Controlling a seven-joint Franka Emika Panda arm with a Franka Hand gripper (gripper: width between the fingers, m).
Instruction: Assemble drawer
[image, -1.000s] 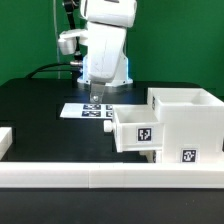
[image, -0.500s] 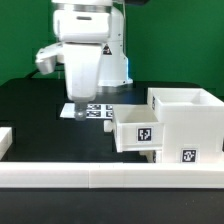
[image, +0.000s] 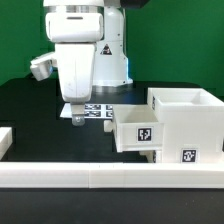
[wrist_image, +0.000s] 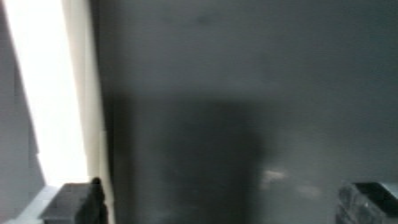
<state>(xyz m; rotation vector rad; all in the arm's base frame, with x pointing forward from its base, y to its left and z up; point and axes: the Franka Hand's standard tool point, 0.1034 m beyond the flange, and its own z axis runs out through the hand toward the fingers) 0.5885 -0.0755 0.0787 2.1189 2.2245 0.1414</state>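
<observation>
- The drawer (image: 170, 128) sat at the exterior view's right, near the front of the black table (image: 35, 110): a tall white box casing (image: 190, 120) with an open top, and one shallow tray (image: 138, 126) pushed against its left side, tags facing me
- I could not tell whether that tray was partly slid into the casing or only butted up against it; its open top was showing, so I judged it not fully seated
- At the exterior view's left edge, near the front, a small white piece (image: 5, 138) poked into frame; I took it for a side piece of the white rail, but too little showed to be sure
- By my reckoning the assembly was at a late stage: casing standing, one tray at or in it, the other shut in the casing below it
- The gripper (image: 76, 114) hung low over the table in front of the marker board (image: 95, 111), well apart from the drawer
- In the wrist view the two dark fingertips (wrist_image: 75, 200) stood spread wide with bare table between them; it carried nothing
- A pale strip in the wrist view I could not identify for certain
- The long white rail (image: 110, 175) ran across the near edge in front of everything
</observation>
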